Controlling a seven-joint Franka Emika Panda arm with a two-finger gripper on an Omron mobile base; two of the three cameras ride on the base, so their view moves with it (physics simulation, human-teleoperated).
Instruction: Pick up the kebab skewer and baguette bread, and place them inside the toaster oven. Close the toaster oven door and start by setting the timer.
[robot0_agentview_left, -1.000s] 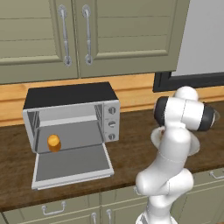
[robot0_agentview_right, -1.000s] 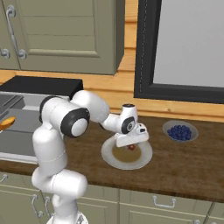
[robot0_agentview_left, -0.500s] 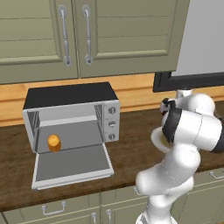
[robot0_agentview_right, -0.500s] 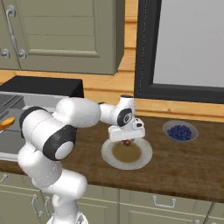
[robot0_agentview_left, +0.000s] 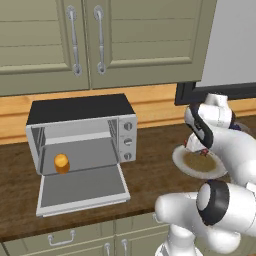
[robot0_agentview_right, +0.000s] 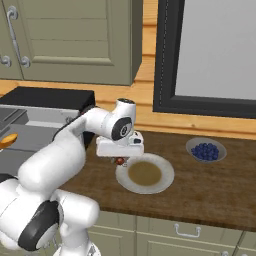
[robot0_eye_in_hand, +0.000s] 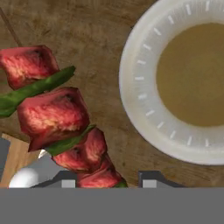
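The claw (robot0_agentview_right: 121, 159) is pinching the kebab skewer (robot0_eye_in_hand: 57, 118) at centre frame, lifting it clear of the plate (robot0_agentview_right: 145, 173) for carrying to the toaster oven (robot0_agentview_left: 82, 131)

You're in a kitchen | wood counter (robot0_agentview_left: 150, 165) | green cabinets (robot0_agentview_left: 100, 40) above | drawers (robot0_agentview_right: 185, 231) below | toaster oven (robot0_agentview_left: 82, 135) | plate (robot0_agentview_right: 145, 173) | berry bowl (robot0_agentview_right: 206, 149)
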